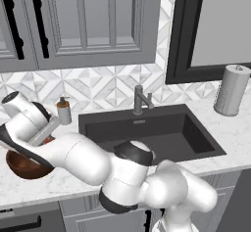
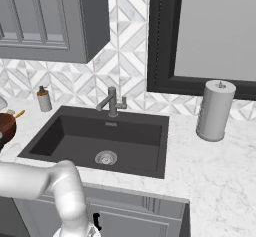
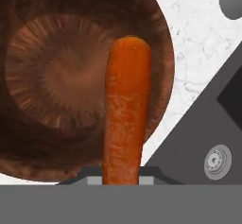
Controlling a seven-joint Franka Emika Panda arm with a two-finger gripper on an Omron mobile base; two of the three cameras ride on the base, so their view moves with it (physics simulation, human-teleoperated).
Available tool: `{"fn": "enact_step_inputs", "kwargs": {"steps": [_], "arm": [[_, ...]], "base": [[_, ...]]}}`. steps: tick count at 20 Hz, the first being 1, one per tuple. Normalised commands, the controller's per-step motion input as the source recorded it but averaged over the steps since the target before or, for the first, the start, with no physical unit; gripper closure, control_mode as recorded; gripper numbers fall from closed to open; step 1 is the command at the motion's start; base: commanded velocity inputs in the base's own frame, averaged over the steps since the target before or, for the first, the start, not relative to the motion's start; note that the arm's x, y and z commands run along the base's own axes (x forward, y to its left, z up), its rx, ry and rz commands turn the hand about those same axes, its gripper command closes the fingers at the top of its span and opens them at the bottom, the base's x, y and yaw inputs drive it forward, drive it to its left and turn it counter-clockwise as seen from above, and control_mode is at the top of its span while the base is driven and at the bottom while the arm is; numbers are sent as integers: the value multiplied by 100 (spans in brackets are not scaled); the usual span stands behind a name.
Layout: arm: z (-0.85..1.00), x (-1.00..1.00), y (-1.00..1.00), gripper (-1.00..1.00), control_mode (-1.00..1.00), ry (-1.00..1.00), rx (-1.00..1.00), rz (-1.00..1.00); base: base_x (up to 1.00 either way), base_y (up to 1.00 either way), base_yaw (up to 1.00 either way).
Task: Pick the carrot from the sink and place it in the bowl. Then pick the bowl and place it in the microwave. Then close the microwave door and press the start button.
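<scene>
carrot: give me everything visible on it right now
The carrot is a thin, matte orange stick with a rounded tip and faint pale flecks. In the hand view it rises straight up from the shut tool, which holds its lower end, and its tip reaches over the glossy inside of the reddish-brown wooden bowl. It looks held above the bowl, not lying in it. The right base view shows a small orange sliver over the bowl's rim.

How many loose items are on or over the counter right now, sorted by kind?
Thin orange carrot, held in the pincer above the bowl: 1
Round reddish-brown wooden bowl: 1
Small soap dispenser bottle: 1
Upright grey paper towel roll: 1
Total: 4
</scene>
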Motion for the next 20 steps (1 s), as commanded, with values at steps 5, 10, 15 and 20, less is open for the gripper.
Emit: {"fn": "enact_step_inputs", "kwargs": {"steps": [5,10,15,20], "arm": [[-47,0,25,100,-100,0,3,0],[-41,0,1,100,-100,0,12,0],[-36,0,0,100,-100,0,12,0],[-32,0,1,-100,-100,0,10,0]], "base": [[0,0,0],[0,0,0],[0,0,0],[0,0,0]]}}
